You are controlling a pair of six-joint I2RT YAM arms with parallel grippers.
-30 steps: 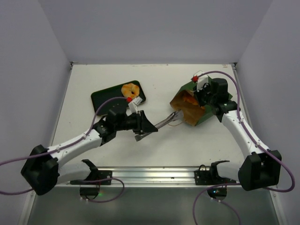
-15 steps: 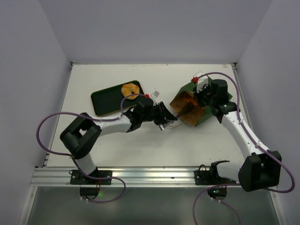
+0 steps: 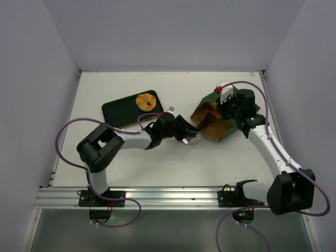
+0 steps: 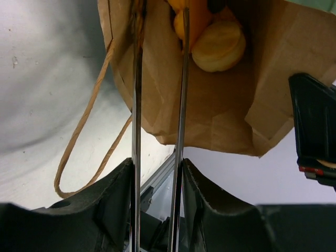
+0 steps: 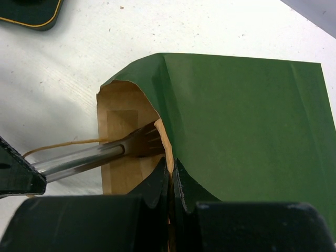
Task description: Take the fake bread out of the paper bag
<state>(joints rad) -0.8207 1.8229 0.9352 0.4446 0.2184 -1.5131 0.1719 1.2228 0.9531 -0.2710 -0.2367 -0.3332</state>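
Observation:
The paper bag (image 3: 220, 128) lies on its side, dark green outside, brown inside, with its mouth facing left. My right gripper (image 5: 171, 168) is shut on the bag's upper rim (image 5: 167, 142) and holds the mouth open. My left gripper (image 4: 157, 168) is partly open around a pair of metal tongs (image 4: 181, 79), and their tips reach into the bag. Deep inside lie fake bread pieces: a golden round roll (image 4: 219, 46) and an orange piece (image 4: 194, 18). The tong tips are close to them, and I cannot tell if they touch. The tongs' forked end (image 5: 144, 142) shows inside the mouth.
A dark green flat tray (image 3: 118, 111) sits at the back left with one round golden bread piece (image 3: 146, 101) on it. The bag's twine handle (image 4: 79, 147) loops onto the white table in front of the mouth. Grey walls enclose the table on three sides.
My left arm has swung and stretched to the right, carrying the tongs from outside the bag into its mouth. The right gripper and the bag have stayed put.

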